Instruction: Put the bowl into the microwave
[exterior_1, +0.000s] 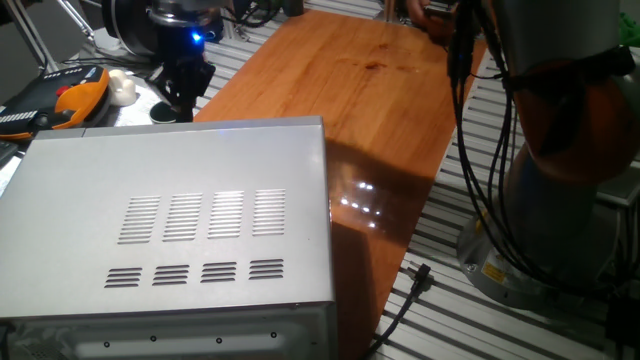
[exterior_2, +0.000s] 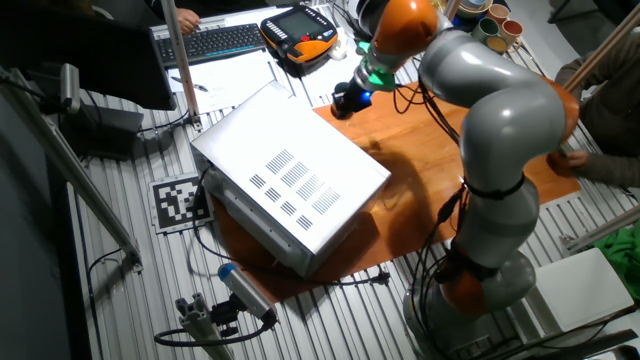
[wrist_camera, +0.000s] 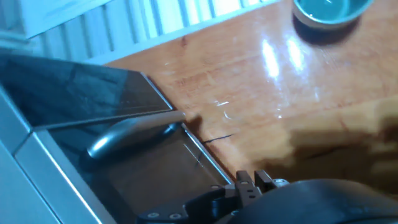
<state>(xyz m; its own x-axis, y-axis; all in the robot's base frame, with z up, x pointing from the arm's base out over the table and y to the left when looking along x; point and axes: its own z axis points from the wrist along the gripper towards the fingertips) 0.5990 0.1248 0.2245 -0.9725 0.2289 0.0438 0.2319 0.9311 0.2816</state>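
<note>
The microwave (exterior_1: 190, 230) fills the front of one fixed view, its slotted top panel facing up; it also shows in the other fixed view (exterior_2: 290, 180). The hand view shows its dark-glass door (wrist_camera: 68, 93) and silver handle (wrist_camera: 130, 134). The bowl (wrist_camera: 326, 12) sits on the wooden table at the top right of the hand view, and it peeks out behind the microwave's far edge (exterior_1: 160, 112). My gripper (exterior_1: 187, 98) hangs just beyond that far edge, beside the bowl and holding nothing that I can see. Its fingers look like one dark block (exterior_2: 347, 100).
A white rounded lump (exterior_1: 122, 88) and an orange-and-black pendant (exterior_1: 70, 100) lie at the far left. Colourful cups (exterior_2: 492, 25) stand at one table corner. The wooden tabletop (exterior_1: 380, 90) stretches right of the microwave. Cables (exterior_1: 400, 300) trail off the slatted base.
</note>
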